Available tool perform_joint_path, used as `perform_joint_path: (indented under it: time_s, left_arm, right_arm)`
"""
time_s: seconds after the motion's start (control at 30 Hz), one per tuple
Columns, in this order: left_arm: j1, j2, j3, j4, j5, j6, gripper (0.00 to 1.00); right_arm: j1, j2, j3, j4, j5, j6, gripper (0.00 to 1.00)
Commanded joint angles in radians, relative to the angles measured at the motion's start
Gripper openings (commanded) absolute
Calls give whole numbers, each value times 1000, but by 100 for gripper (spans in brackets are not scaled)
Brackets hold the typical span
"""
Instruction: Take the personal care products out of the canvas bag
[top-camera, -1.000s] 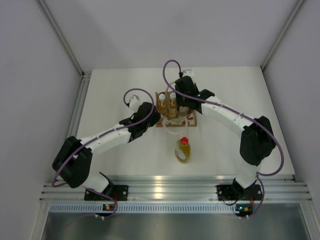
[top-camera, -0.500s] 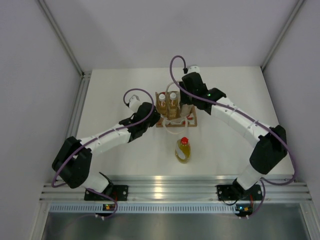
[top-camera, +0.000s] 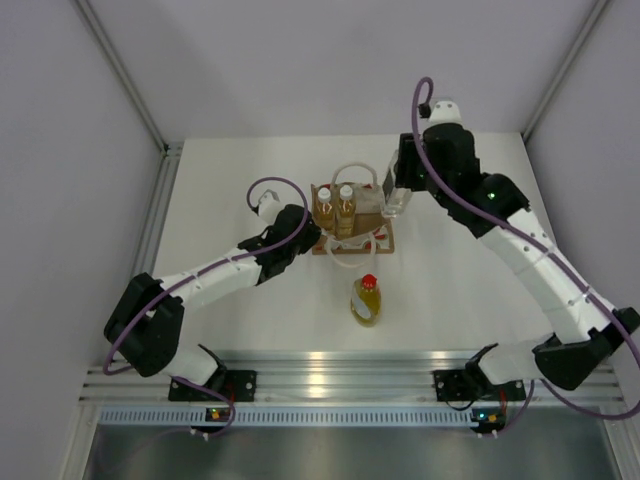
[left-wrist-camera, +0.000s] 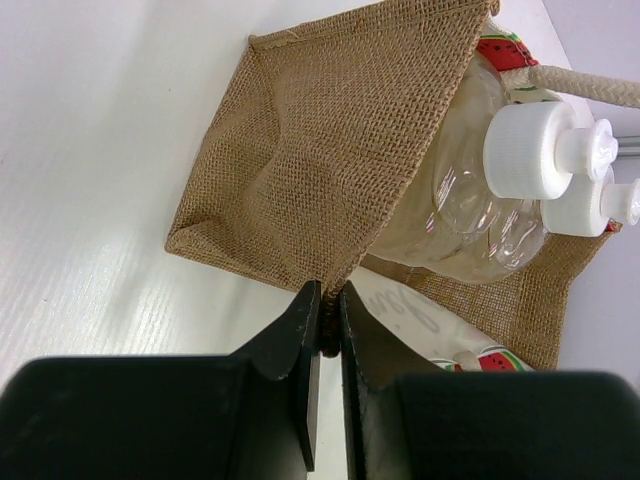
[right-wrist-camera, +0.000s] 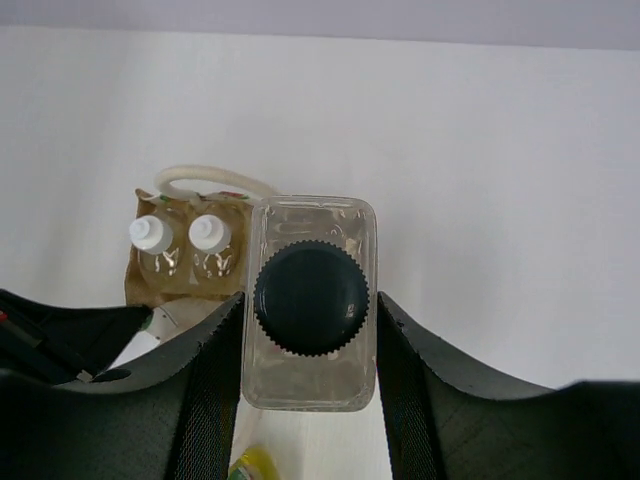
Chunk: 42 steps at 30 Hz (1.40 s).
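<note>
The right pincer (right-wrist-camera: 310, 335) held the pale bottle (right-wrist-camera: 311, 297) — it was best to set it down upright. The left pincer (left-wrist-camera: 327, 300) pinched the canvas bag (left-wrist-camera: 340, 140).

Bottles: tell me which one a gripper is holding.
The clear bottle with the dark cap, clamped in the right gripper. The two white-capped bottles sit in the bag, and the yellow bottle lies on the table.

Top wide, downward; wrists close; all share canvas bag (left-wrist-camera: 330, 150).
</note>
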<state>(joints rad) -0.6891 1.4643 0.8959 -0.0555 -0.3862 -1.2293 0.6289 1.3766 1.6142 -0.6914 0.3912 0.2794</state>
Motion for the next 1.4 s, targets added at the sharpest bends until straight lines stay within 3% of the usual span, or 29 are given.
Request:
perform_joint_path:
  time_s: [0.0,0.23,0.57,0.83,1.1,1.17,1.2,1.3,1.37]
  left_arm:
    - [-7,8,-23,-119,29,2,0]
    - [-9,4,-18,-119,33,4,0]
    - [-9,8,-9,-118,43,17,0]
    - [-9,21,-6,-115,49,16,0]
    - [-13,30,-6,-115,49,17,0]
    - [-15,33,-3,-115,52,14,0]
    - [-15,33,-3,-115,53,14,0]
    - [-21,34,-3,-115,50,11,0]
    - [-23,34,-3,-115,49,11,0]
  right_arm:
    - [-70,-114,64,36,32,-28,0]
    - [-234,-174,-77,43,-23,-40,0]
    - [-543,-143,-395,397,-184,-92,0]
    - [-584,-64,-551,670,-293,-198,0]
    - [-589,-5,-606,679,-327,-200,1]
    - [-587,-4,-619,678,-325,-190,34]
    - [-587,-4,-622,675,-316,-184,46]
    - [-587,-11,-611,647,-319,-180,51]
    - [-587,-28,-605,632,-311,-166,64]
